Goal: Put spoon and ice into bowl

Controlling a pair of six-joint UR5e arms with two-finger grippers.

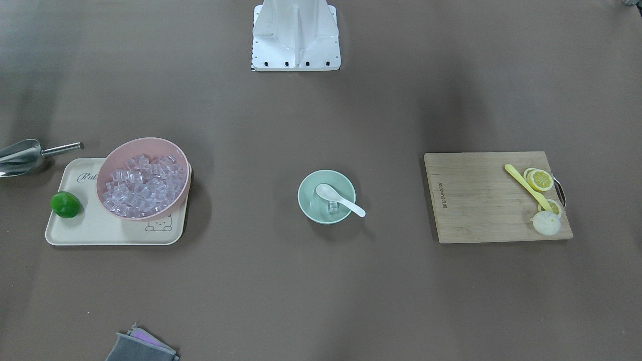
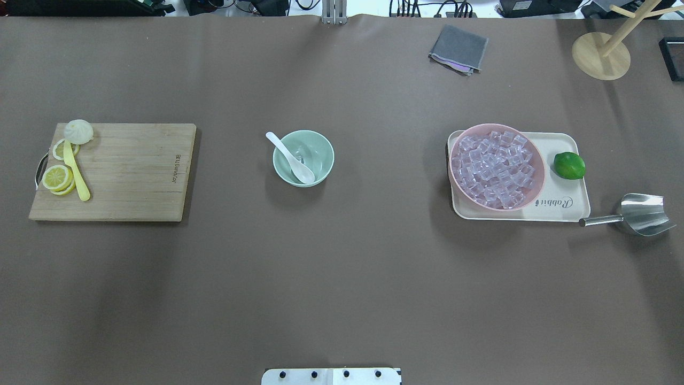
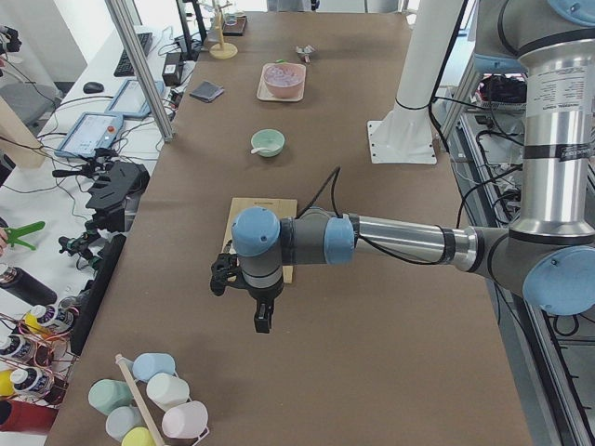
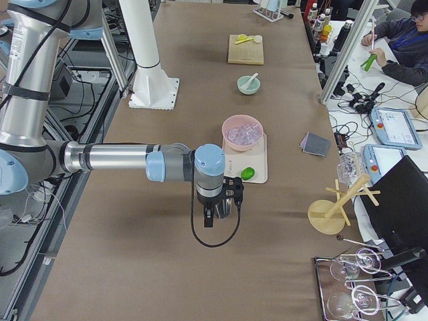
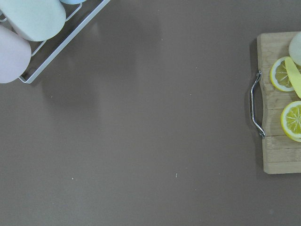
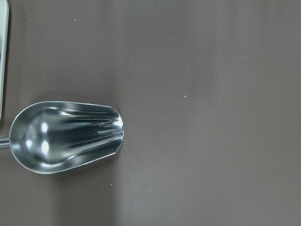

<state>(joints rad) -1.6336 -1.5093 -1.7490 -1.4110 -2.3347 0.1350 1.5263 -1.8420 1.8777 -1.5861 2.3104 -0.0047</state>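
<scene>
The spoon point(image 2: 291, 158) lies in the bowl point(image 2: 324, 145) — scoop down inside, handle tilted out over the rim toward 10 o'clock, seen from over my shoulders. One ice cube point(image 2: 301, 155) sits on the bowl's floor, just beside the scoop. The bowl stands mid-table.

At its 9 o'clock, well apart, lies the board point(image 2: 133, 171). On the board's far end are lemon slices point(image 2: 57, 178), a yellow spoon point(image 2: 75, 174) across them and a pale round lump point(image 2: 78, 131).

At the bowl's 3 o'clock, also well apart, a tray point(image 2: 566, 206) bears the pink bowl point(image 2: 538, 182), heaped with clear cubes point(image 2: 494, 168). A lime point(image 2: 569, 165) sits at that bowl's 3 o'clock. A metal scoop point(image 2: 641, 214) rests on the table at the tray's 4 o'clock. A grey cloth point(image 2: 458, 49) lies at the bowl's 2 o'clock.

My left gripper point(image 3: 263, 321) hangs above bare table past the board's handle end, and my right gripper point(image 4: 208, 217) hangs above the scoop. Both show only from the table's ends — I cannot tell whether either pair of fingers is spread or pressed together.
</scene>
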